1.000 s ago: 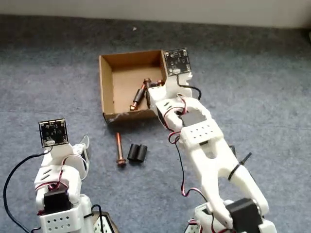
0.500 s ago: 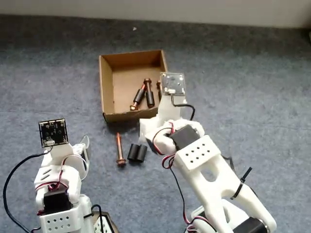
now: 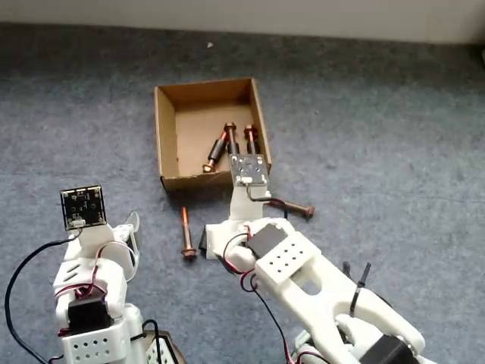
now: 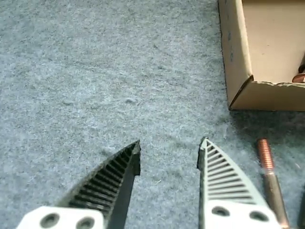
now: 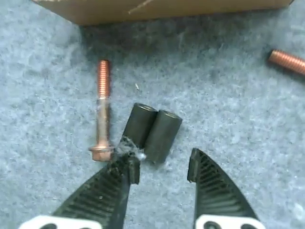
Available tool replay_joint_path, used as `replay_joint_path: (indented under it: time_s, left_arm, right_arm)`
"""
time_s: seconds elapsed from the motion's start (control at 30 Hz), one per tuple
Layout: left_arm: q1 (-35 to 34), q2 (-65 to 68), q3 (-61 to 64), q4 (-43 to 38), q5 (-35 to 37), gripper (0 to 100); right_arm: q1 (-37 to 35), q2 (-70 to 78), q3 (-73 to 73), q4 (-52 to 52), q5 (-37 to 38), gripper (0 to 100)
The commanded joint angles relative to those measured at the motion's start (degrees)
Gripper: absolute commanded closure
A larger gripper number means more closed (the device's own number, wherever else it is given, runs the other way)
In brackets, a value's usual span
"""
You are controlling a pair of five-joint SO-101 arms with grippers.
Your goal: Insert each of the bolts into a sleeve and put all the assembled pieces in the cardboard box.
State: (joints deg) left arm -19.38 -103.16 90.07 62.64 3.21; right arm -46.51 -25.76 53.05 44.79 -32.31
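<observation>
My right arm has pulled back out of the cardboard box (image 3: 165, 136). The right gripper (image 5: 163, 167) now hangs with jaws spread over the two black sleeves (image 5: 162, 133), which lie on the carpet (image 3: 394, 114) just off the box's near wall. I judge the drop-off done and the next sleeve pick is starting.

A loose bolt (image 5: 102, 114) lies beside the sleeves, and a second bolt (image 3: 295, 208) lies off the box's near right corner. The box holds what look like three sleeved bolts (image 3: 216, 152) by its right wall.

The left gripper (image 4: 169, 148) is spread and empty, parked off the box's near left corner.

Two black sleeves (image 5: 151, 132) beside copper bolt (image 5: 102, 110)
</observation>
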Motion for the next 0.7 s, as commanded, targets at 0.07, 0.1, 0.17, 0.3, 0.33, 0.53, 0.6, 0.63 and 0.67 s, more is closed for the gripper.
replay_joint_path:
  time_s: [0.07,0.1,0.17,0.3,0.33,0.53,0.6,0.63,0.67]
  left_arm:
    - [-0.66,-0.48,-0.22,-1.32,-0.53,78]
    - [-0.66,-0.48,-0.22,-1.32,-0.53,78]
    - [-0.66,-0.48,-0.22,-1.32,-0.53,78]
    - [-0.66,-0.48,-0.22,-1.32,-0.53,78]
    - [-0.66,-0.48,-0.22,-1.32,-0.53,78]
    - [-0.66,-0.48,-0.22,-1.23,-0.53,78]
    - [-0.66,-0.48,-0.22,-1.23,-0.53,78]
    - [-0.66,-0.48,-0.22,-1.23,-0.53,78]
    - [-0.66,-0.48,-0.22,-1.23,-0.53,78]
  right_arm:
    - [-0.48,8.92,-5.67,-1.19,-0.62,84.3]
    - [-0.48,10.07,-6.64,-1.19,-0.62,84.3]
    - [-0.48,12.00,-8.04,-1.19,-0.62,84.3]
    - [-0.48,14.29,-10.07,-1.19,-0.62,84.3]
    - [-0.48,14.73,-10.51,-1.19,-0.62,84.3]
    - [-2.07,19.12,-12.09,-1.19,-0.62,84.3]
    - [-2.68,20.88,-12.09,-1.19,-0.62,84.3]
    - [-2.59,21.58,-12.18,-1.19,-0.62,84.3]
    - [-2.51,21.67,-12.26,-1.19,-0.62,84.4]
